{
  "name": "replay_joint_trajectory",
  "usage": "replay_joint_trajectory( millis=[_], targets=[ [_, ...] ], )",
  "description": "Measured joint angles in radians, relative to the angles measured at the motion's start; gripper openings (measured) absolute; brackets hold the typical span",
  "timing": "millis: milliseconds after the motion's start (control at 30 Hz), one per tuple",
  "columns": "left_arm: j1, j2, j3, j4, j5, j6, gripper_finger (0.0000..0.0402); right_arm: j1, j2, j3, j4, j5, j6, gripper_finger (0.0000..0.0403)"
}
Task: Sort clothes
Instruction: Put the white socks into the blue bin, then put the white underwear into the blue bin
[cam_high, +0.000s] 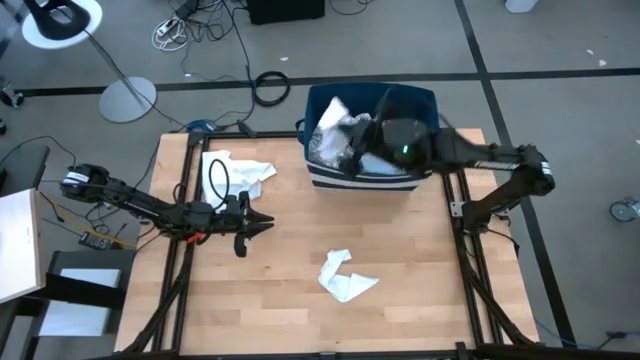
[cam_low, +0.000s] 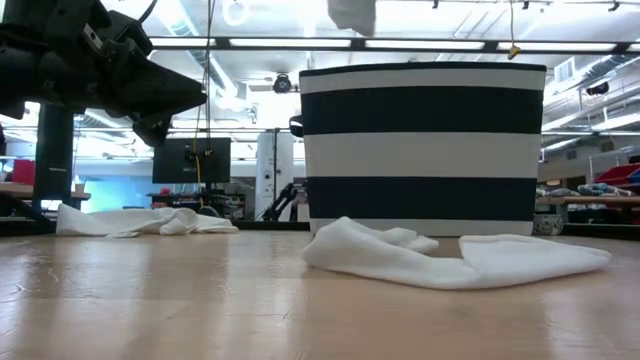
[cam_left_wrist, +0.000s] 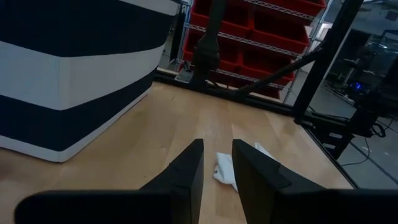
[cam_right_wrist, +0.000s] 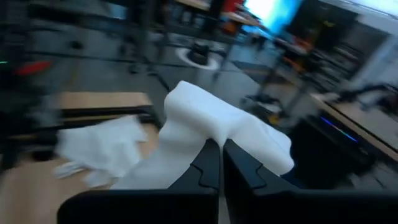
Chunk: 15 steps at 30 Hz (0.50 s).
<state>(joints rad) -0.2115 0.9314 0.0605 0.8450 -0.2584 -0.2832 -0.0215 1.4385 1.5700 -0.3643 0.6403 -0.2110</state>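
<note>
Left gripper (cam_left_wrist: 216, 163) jaws (nearly closed) hang above bare table between two white cloths, striped bin (cam_left_wrist: 68, 74) beside.

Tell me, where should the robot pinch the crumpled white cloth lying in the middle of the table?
Probably the raised fold at the upper end of the white cloth, coming straight down from above. The low view shows it lying mostly flat with one hump standing higher, which gives the fingers something to close on. The left gripper is nearest; the right gripper is over the striped bin, holding a white garment.

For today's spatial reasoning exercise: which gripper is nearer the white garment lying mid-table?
Left. The left gripper hovers nearer the white garment; the right gripper is over the striped bin, holding white cloth.
</note>
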Motion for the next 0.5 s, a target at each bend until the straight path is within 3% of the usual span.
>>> replay_joint_trajectory(
  millis=[267, 500],
  targets=[
    [0.0, 0.0, 0.0, -0.003, 0.0, 0.002, 0.009, -0.218, -0.019, 0.0, -0.178, -0.022, 0.225, 0.0027],
    [0.0, 0.0, 0.0, -0.006, 0.0, 0.002, 0.009, -0.335, -0.025, -0.001, -0.307, -0.21, 0.39, 0.0088]
  ],
)
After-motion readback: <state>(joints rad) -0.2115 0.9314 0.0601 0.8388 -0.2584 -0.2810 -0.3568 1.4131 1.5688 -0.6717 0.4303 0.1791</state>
